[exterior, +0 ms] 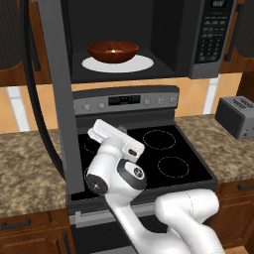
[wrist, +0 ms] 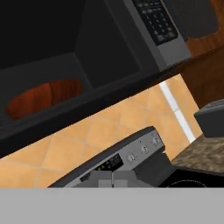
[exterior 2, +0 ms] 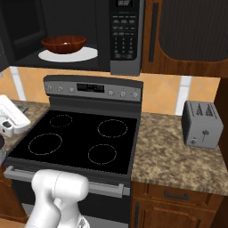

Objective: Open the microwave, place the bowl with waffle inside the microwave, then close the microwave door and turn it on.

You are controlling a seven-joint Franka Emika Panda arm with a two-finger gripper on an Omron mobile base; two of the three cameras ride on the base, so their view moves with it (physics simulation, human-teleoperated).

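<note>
While the door hangs open: the microwave (exterior: 149, 39) sits above the stove (exterior: 149, 149), its cavity exposed.
Microwave door: the microwave door (exterior: 62, 99) is swung wide to the left, seen edge-on in the left base view, reaching down past the stove's front corner.
Bowl: the bowl (exterior: 113, 51) rests on the white turntable plate (exterior: 141, 64) inside the microwave; also seen in the right base view (exterior 2: 63, 43) and, from below, in the hand view (wrist: 43, 97).
Waffle: the waffle (exterior: 115, 50) cannot be made out; the small pale spot is a glint of light on the bowl.
Keypad: the button panel (exterior 2: 124, 33) is on the microwave's right side, well apart from the arm.
Gripper: the gripper (exterior: 99, 130) is over the stove's left rear, below the microwave and clear of the bowl.
Fingers: pressed together, holding nothing.
Hand view: looks up at the microwave's underside and the stove's control strip (wrist: 127, 157).
Toaster: the toaster (exterior 2: 201, 124) stands on the tabletop (exterior 2: 169, 147) right of the stove.
</note>
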